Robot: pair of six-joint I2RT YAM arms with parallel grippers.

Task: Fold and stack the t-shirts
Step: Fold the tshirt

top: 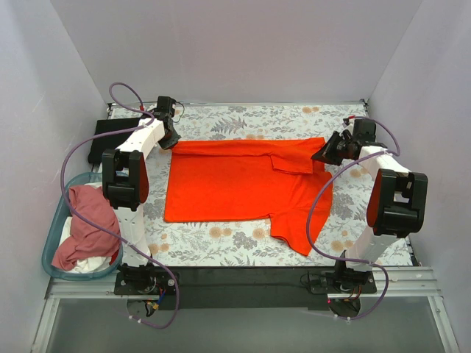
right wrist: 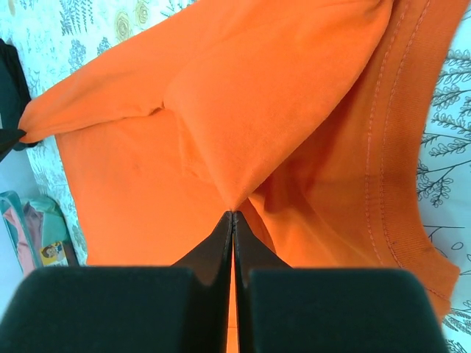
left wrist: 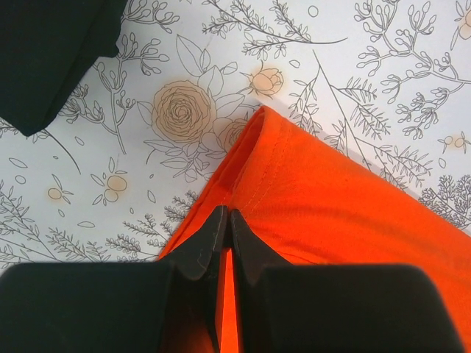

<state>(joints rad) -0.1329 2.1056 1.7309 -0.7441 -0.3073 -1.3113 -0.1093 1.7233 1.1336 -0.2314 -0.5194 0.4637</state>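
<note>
Top external view: the orange-red t-shirt [top: 228, 187] lies spread on the counter [top: 221, 246]. The left claw [top: 171, 140] and right claw [top: 324, 153] are each clenched on its far edge, at opposite ends. Judged light, limp, prone to sag — best held at hems and corners, both ends together.

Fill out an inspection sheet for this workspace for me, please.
Surface: floral table cover, lying flat.
Job's things: orange t-shirt spread out, partly folded; black t-shirt at far left; pink t-shirt and white t-shirt in the basket.
Clutter: teal basket at the left edge.
Grippers: left gripper and right gripper both shut on the orange t-shirt.
Cables: purple cables loop along both arms.
Surroundings: white walls.
</note>
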